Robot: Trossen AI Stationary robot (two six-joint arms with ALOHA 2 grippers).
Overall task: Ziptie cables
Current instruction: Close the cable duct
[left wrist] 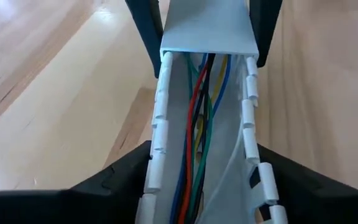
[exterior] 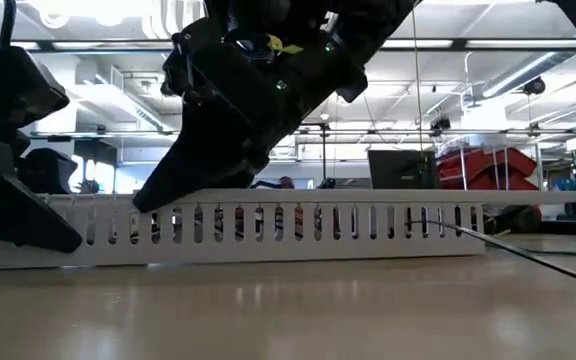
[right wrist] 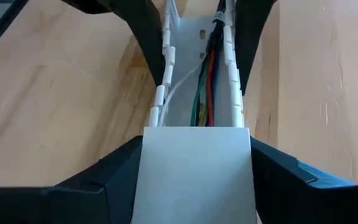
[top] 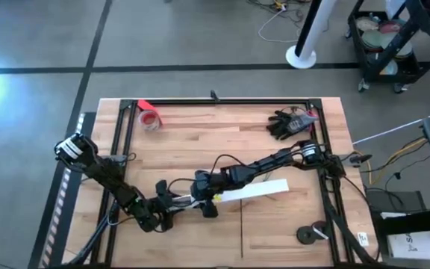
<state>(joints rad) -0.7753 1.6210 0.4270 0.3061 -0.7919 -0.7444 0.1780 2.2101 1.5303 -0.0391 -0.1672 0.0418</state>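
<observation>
Wooden boards make up the table top, and from high above we see both dark arms meeting near its front middle. A long white plastic channel with slotted sides lies flat on the wood there. The left gripper sits at one end of it and the right gripper is just beside, farther along the same channel.

From above we cannot see inside the channel. The left wrist camera can. It shows the thin blue, green, red, black and yellow cables lying along the floor of the open channel, between its two toothed walls. A flat white lid covers the far part, and the cables run under it. The left gripper's two dark fingers stand apart, one on each outer side of the channel.

The right wrist camera looks the other way. The lid is close to it, and the cables come out past its edge. The right gripper's fingers are also spread, one at each side of the channel.

From table height we see the channel's slotted side like a little fence, with a dark gripper above it.

Far back on the table lie a red roll of tape and a black glove.
</observation>
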